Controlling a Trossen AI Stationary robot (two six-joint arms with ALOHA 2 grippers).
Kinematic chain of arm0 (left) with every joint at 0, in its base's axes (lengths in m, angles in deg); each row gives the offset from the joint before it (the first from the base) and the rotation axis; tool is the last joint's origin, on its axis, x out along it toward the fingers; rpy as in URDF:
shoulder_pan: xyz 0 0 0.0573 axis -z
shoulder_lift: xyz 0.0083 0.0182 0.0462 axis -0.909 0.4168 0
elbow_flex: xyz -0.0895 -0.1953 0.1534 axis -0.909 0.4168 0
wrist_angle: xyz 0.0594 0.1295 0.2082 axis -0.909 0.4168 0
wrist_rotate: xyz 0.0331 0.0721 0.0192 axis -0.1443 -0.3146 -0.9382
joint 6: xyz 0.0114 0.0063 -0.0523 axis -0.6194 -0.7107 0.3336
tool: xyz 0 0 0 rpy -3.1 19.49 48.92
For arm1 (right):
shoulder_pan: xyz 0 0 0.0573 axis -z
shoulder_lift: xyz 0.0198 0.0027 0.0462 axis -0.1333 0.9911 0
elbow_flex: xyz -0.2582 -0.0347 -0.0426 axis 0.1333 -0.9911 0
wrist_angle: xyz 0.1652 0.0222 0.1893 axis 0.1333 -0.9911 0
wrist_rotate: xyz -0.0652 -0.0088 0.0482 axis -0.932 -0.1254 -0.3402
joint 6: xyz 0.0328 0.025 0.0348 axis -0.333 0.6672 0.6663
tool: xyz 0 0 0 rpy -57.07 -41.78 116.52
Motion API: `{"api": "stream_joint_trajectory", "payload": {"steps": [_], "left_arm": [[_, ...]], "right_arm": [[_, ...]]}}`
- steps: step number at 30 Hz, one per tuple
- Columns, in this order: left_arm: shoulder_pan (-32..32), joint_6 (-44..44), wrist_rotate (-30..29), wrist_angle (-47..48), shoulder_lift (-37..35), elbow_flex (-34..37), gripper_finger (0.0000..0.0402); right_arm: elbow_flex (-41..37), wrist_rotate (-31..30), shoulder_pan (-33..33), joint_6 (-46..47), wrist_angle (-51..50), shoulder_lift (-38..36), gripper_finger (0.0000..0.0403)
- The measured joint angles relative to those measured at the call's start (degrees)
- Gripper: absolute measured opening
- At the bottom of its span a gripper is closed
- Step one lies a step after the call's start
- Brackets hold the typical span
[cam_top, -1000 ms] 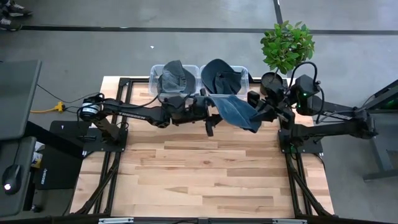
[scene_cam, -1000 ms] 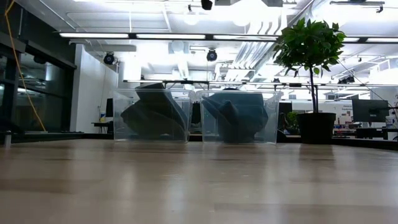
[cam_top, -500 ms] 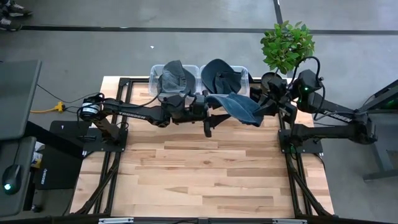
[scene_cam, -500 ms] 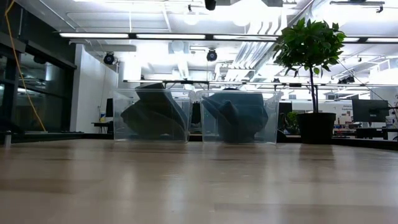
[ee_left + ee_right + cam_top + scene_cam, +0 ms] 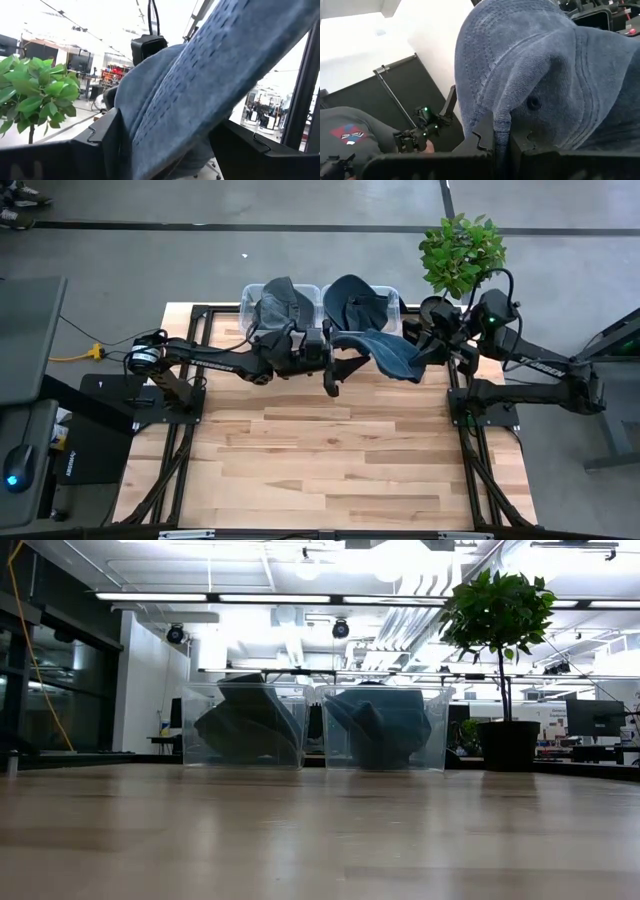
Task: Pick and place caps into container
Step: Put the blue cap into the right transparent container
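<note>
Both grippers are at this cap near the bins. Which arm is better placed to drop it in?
Probably right: the right gripper is clamped on the blue cap, which hangs just short of the right-hand bin. The left gripper is still open around its edge.

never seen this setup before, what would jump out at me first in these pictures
A blue cap is in the air between the left gripper and the right gripper, just in front of the right-hand clear container at the table's far edge. That container and the left-hand one each already show cap cloth inside. A leafy potted plant stands to the right of the containers.
</note>
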Motion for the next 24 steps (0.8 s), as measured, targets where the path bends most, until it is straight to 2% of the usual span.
{"api": "stream_joint_trajectory", "payload": {"steps": [11,19,24], "left_arm": [[-0.02,-0.52,-1.07,-1.08,0.00,0.00,0.0233],[-0.02,-1.51,-2.07,-0.58,-0.02,-0.02,0.0233],[0.00,-1.53,-4.66,-0.34,-0.02,-0.02,0.0231]], "right_arm": [[-0.02,0.17,-0.07,-0.05,0.44,2.59,0.0003],[-0.02,0.40,-0.09,6.04,11.09,6.39,0.0003],[-0.03,0.68,-0.09,6.74,11.88,7.23,0.0003]]}}
